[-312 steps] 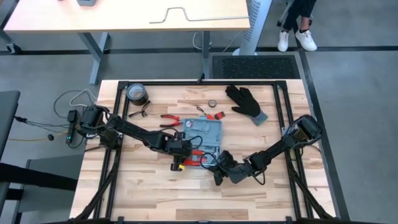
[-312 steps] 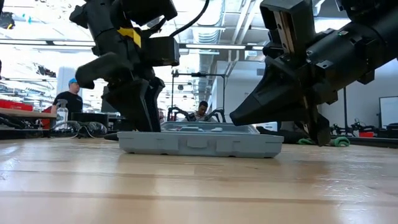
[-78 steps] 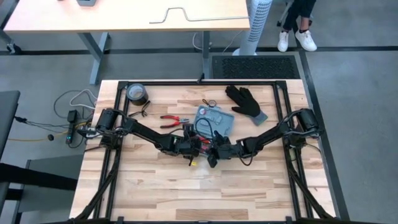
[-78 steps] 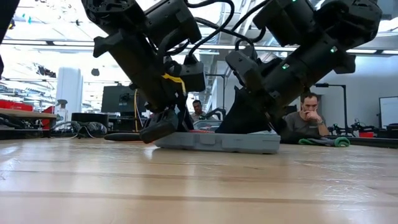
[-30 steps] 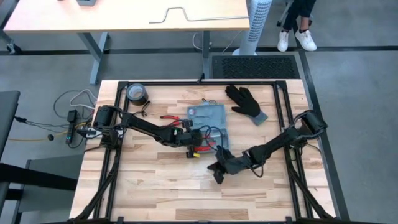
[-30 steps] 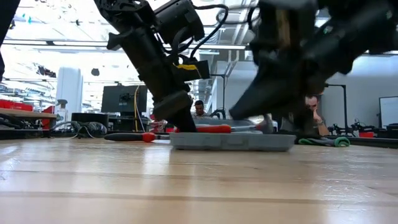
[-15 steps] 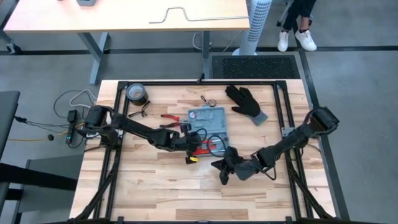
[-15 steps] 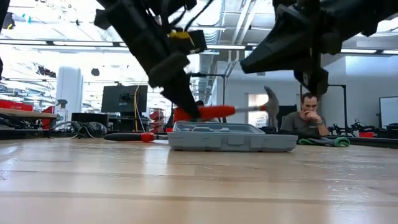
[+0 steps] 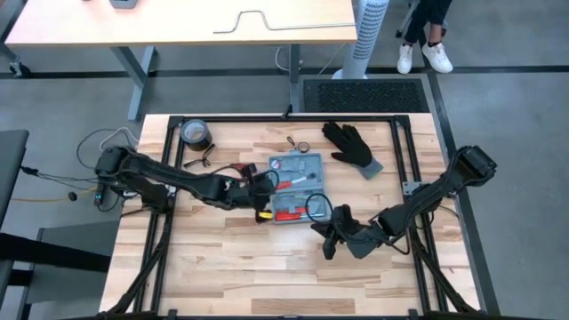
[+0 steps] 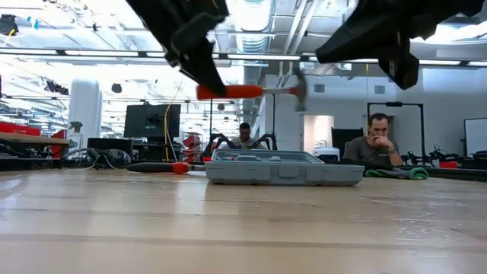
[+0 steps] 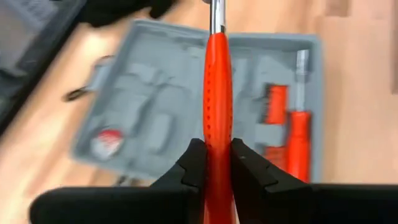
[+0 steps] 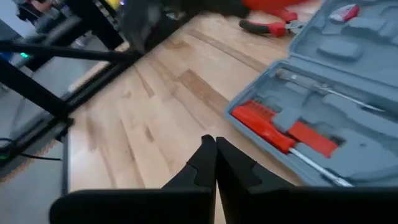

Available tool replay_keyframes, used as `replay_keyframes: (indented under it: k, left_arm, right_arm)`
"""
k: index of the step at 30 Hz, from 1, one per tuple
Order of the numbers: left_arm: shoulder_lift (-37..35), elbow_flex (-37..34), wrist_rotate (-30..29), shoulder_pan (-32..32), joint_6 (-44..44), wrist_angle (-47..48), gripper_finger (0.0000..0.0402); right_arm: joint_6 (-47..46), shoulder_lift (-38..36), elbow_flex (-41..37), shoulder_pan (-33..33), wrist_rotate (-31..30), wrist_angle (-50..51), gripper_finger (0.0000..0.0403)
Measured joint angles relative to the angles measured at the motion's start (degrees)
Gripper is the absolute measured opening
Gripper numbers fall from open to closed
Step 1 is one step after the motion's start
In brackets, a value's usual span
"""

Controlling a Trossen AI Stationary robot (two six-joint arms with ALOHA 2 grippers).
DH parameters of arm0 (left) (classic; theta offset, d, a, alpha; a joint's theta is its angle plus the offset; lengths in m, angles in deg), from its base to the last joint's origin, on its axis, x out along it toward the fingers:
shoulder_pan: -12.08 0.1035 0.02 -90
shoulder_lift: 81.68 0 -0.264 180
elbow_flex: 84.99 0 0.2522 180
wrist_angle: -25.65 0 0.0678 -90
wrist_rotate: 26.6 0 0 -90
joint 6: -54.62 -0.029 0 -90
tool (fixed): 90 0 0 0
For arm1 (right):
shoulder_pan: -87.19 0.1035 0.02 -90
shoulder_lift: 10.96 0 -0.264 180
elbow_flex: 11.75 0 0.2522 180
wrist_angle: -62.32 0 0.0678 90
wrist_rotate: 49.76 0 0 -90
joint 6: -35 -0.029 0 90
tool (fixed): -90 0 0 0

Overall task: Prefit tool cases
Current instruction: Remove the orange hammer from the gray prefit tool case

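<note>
We see the left gripper (image 11: 210, 163) clamped on a red-handled hammer (image 10: 251, 90) above the open tool case (image 9: 297, 188); the right gripper (image 12: 215, 155) (fingers pressed together, empty) hovers at the case's four o'clock.

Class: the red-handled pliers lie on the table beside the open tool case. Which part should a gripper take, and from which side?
Grip the pliers across both red handles, from straight above. They lie flat on the wood beside the tool case, so only a top approach clears table and case.

Bright overhead light, blurred wrist views
</note>
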Motion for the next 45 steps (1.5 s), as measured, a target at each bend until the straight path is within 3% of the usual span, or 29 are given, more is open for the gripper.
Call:
replay_keyframes:
  k: [7, 11, 15, 17, 25, 37, 41, 45]
  left_arm:
    - [-5.72, 0.06, -5.39, 1.82, 3.74, 15.27, 0.0039]
    - [-6.06, 0.01, -7.53, 3.55, 8.43, 27.89, 0.0038]
    - [-6.11, -3.02, -10.88, 5.80, 14.89, 34.36, 0.0018]
    - [-6.11, -5.47, -11.49, 7.38, 17.77, 34.81, 0.0002]
    - [-6.08, -14.74, -9.00, 10.61, 25.68, 33.51, 0.0004]
    - [-6.08, -16.28, -6.99, 8.04, 30.21, 31.28, 0.0001]
    - [-6.08, -16.28, -6.50, 7.94, 28.67, 27.44, 0.0001]
    - [-6.08, -16.82, -6.64, 10.76, 21.26, 18.62, 0.0001]
  right_arm:
    - [-0.01, -0.75, 0.00, -0.06, -0.38, 2.63, 0.0016]
    - [-0.03, -0.72, 0.00, -0.21, -0.41, 3.13, 0.0016]
    - [-0.23, -0.68, 0.00, -0.21, -0.41, 4.18, 0.0016]
    - [-0.76, -0.68, 0.00, -0.21, -0.42, 4.70, 0.0016]
    - [-1.07, -0.66, 0.00, -0.21, -0.41, 5.27, 0.0016]
    - [-2.04, -0.64, 0.00, -0.21, -0.26, 7.93, 0.0016]
    - [-2.13, -0.64, 0.00, -0.26, 0.05, 8.12, 0.0016]
    - [-2.13, -0.64, 0.00, -1.05, 0.28, 8.71, 0.0016]
